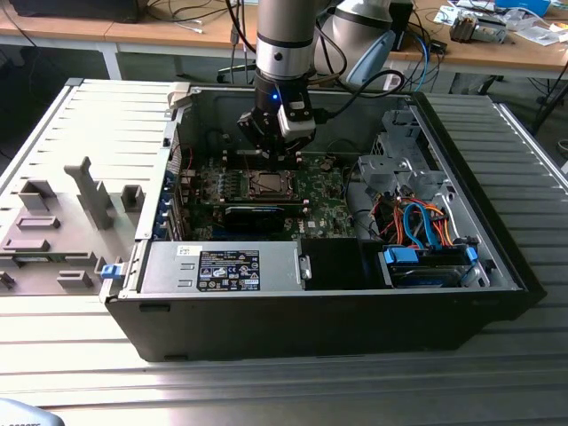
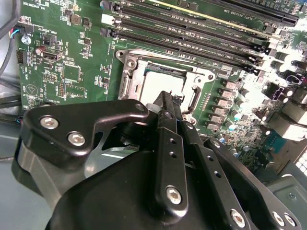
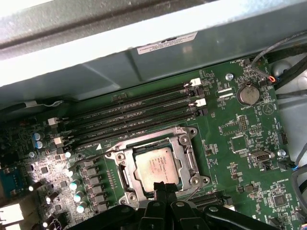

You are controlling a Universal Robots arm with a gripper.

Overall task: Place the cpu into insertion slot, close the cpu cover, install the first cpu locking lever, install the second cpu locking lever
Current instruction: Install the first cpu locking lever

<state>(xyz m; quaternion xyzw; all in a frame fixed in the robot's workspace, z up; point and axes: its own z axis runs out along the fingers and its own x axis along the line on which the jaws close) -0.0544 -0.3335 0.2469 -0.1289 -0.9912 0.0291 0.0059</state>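
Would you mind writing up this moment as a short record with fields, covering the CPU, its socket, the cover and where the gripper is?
cpu: seated flat in the insertion slot, silver-grey top showing
cpu cover: lying down around the chip, which shows through its window
gripper: fingers together, tips at the socket's edge beside the chip
held item: none visible
motherboard: green, inside the open computer case
memory slots: long and black, alongside the socket
arm: reaching down into the case above the socket
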